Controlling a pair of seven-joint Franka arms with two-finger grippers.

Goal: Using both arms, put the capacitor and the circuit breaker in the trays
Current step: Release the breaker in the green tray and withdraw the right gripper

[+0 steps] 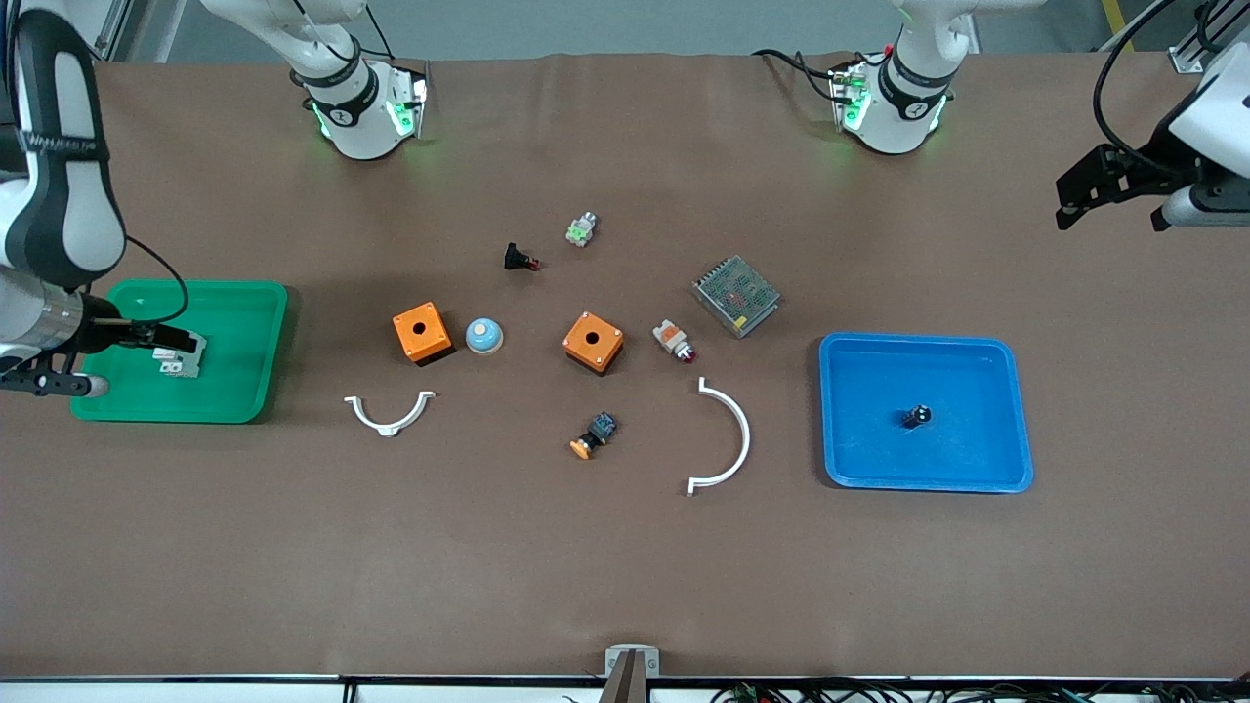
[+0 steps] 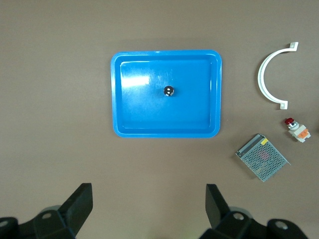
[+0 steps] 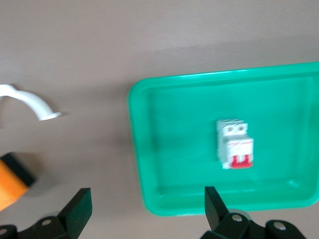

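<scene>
The capacitor (image 1: 916,416) stands in the blue tray (image 1: 1016,410), at its center. The circuit breaker (image 1: 183,359) lies in the green tray (image 1: 249,342), near its center. Both grippers, left (image 1: 1113,200) and right (image 1: 117,356), hang released above the table, fingers spread.

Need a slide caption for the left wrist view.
Open left tool above the blue tray holding the capacitor.

1. The right arm reaches along its end of the worktop; its hand (image 1: 146,337) hangs over the green tray with its fingers (image 3: 77,209) spread wide and empty.
2. The left arm is raised at its own end; its hand (image 1: 1108,186) is up in the air, fingers (image 2: 79,204) spread apart, holding nothing.
</scene>
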